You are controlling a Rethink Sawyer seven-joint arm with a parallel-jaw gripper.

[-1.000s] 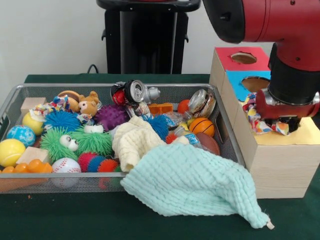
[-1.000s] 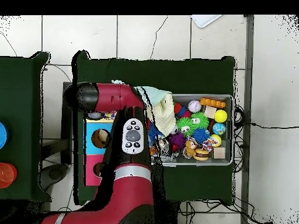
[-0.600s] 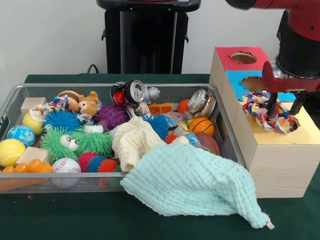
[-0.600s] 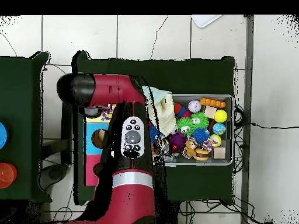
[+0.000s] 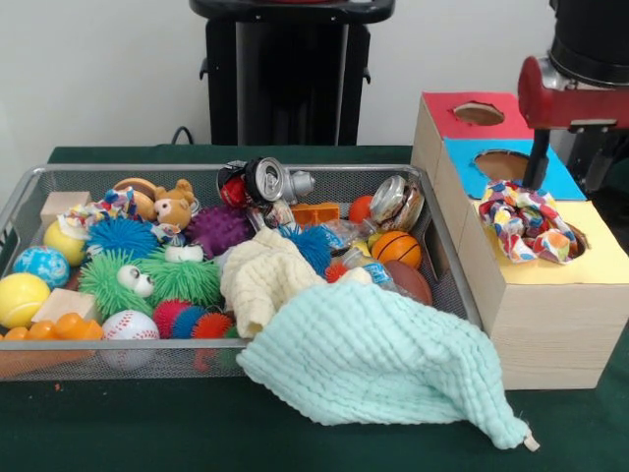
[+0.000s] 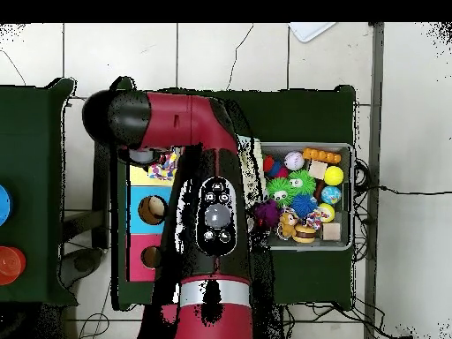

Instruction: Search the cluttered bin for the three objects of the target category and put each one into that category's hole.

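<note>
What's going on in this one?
The Sawyer arm is sorting things from a cluttered wire bin into a wooden box with coloured holes. A patterned cloth lies bunched over the hole in the yellow panel, not dropped through. The gripper hangs just above it, holding nothing. A mint towel drapes over the bin's front edge and a cream cloth lies among the toys.

The red and black arm (image 6: pixel 207 221) hangs raised at the right edge, its claw (image 5: pixel 562 162) spread open and empty.
</note>
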